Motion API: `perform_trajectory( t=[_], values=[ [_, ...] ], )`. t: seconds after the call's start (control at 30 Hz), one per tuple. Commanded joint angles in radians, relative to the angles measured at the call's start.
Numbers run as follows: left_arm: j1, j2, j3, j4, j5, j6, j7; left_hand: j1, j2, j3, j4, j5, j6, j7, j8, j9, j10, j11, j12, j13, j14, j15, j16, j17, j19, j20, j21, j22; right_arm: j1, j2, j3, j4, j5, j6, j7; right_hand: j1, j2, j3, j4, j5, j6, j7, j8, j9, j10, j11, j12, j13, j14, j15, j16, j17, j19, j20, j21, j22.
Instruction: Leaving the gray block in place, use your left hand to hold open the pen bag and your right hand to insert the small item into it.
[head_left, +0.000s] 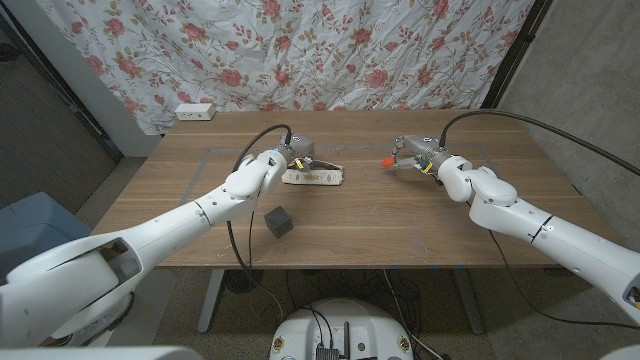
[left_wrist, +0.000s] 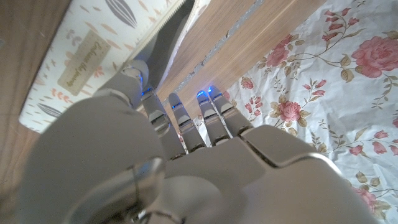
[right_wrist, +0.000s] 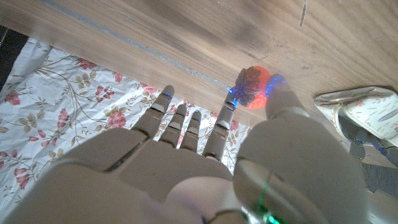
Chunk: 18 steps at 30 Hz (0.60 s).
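The pen bag (head_left: 318, 178), white with a leaf print, lies on the wooden table left of the middle. My left hand (head_left: 293, 156) is at its far end; in the left wrist view its fingers (left_wrist: 138, 79) grip the edge of the pen bag (left_wrist: 87, 59), whose mouth gapes dark. To the right, my right hand (head_left: 418, 154) pinches a small red item (head_left: 388, 160) between thumb and a finger, just above the table; the red item (right_wrist: 252, 86) also appears in the right wrist view, with the pen bag (right_wrist: 364, 107) beyond it. A gray block (head_left: 280, 221) stands nearer me, apart from both hands.
A white power strip (head_left: 194, 112) lies at the table's back left corner. A floral cloth (head_left: 330, 50) hangs behind the table. A faint taped outline (head_left: 210, 150) marks the tabletop around the bag.
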Motion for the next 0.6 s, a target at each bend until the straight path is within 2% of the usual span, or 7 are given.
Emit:
perform_trajectory(
  t=[0.03, 0.5, 0.6],
  values=[
    [0.005, 0.006, -0.015, -0.009, -0.003, -0.005, -0.018, 0.007, -0.006, -0.011, 0.002, 0.001, -0.011, 0.001, -0.004, 0.002, -0.001, -0.003, -0.001, 0.006, 0.002, -0.151, -0.002, 0.003, 0.005, 0.002, 0.003, 0.004, 0.000, -0.001, 0.000, -0.006, -0.007, -0.005, 0.003, -0.004, 0.009, -0.006, 0.000, 0.006, 0.026, -0.015, 0.005, 0.004, 0.009, 0.002, -0.002, 0.003, 0.004, 0.001, 0.004, 0.005, 0.001, 0.006, -0.002, 0.005],
    [0.011, 0.013, -0.023, -0.010, -0.016, -0.023, -0.011, 0.008, -0.019, -0.029, 0.005, 0.000, -0.012, -0.003, -0.005, 0.001, -0.003, -0.004, -0.002, 0.006, 0.003, -0.152, -0.001, 0.003, 0.006, 0.001, 0.002, 0.004, 0.003, 0.000, -0.001, -0.007, -0.010, -0.007, 0.013, -0.006, 0.010, -0.009, -0.001, 0.006, 0.025, -0.015, 0.004, 0.003, 0.010, 0.002, -0.004, 0.003, 0.004, 0.002, 0.004, 0.006, 0.001, 0.006, -0.002, 0.005],
    [0.013, 0.013, -0.025, -0.012, -0.014, -0.019, -0.012, 0.010, -0.003, -0.029, 0.012, 0.001, -0.022, 0.003, -0.008, 0.002, 0.000, -0.004, 0.000, 0.007, 0.003, -0.149, 0.000, 0.005, 0.004, 0.006, 0.002, 0.004, 0.002, -0.001, -0.001, -0.007, -0.011, -0.006, 0.010, -0.007, 0.010, -0.010, -0.001, 0.006, 0.025, -0.015, 0.003, 0.003, 0.011, 0.002, -0.004, 0.003, 0.003, 0.000, 0.003, 0.006, 0.001, 0.006, -0.002, 0.005]
  ],
)
